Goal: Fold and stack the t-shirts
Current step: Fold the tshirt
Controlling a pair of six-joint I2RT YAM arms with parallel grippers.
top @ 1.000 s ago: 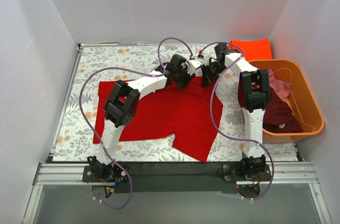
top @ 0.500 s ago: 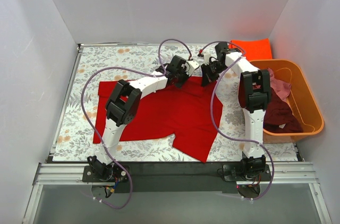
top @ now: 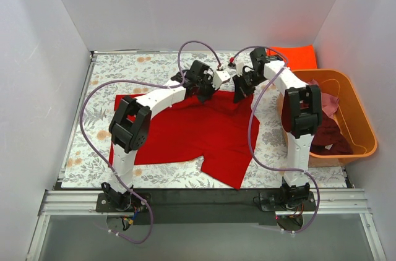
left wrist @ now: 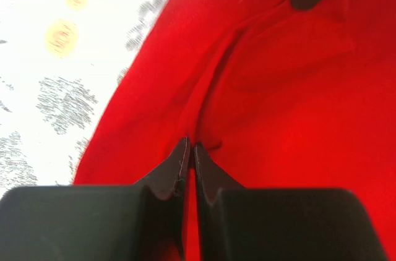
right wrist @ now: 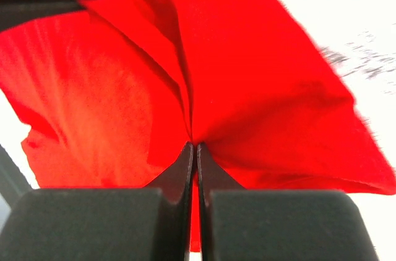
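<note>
A bright red t-shirt [top: 192,131] lies spread on the flowered table. My left gripper [top: 204,93] is shut on its far edge, the cloth pinched between the fingers [left wrist: 189,149]. My right gripper [top: 240,93] is shut on the same far edge a little to the right, lifting a fold of the red t-shirt [right wrist: 260,88]. An orange-red t-shirt [top: 294,57] lies folded at the far right corner. Maroon [top: 325,134] and dusty pink [top: 325,97] shirts sit in the orange tub.
The orange plastic tub [top: 362,128] stands along the right wall. White walls close in the table on three sides. The flowered table top [top: 124,69] shows bare at the far left, and a metal rail [top: 198,202] runs along the near edge.
Both grippers have moved up a little with the shirt's far edge. The left arm's elbow has swung left. The far edge is now lifted and bunched.
</note>
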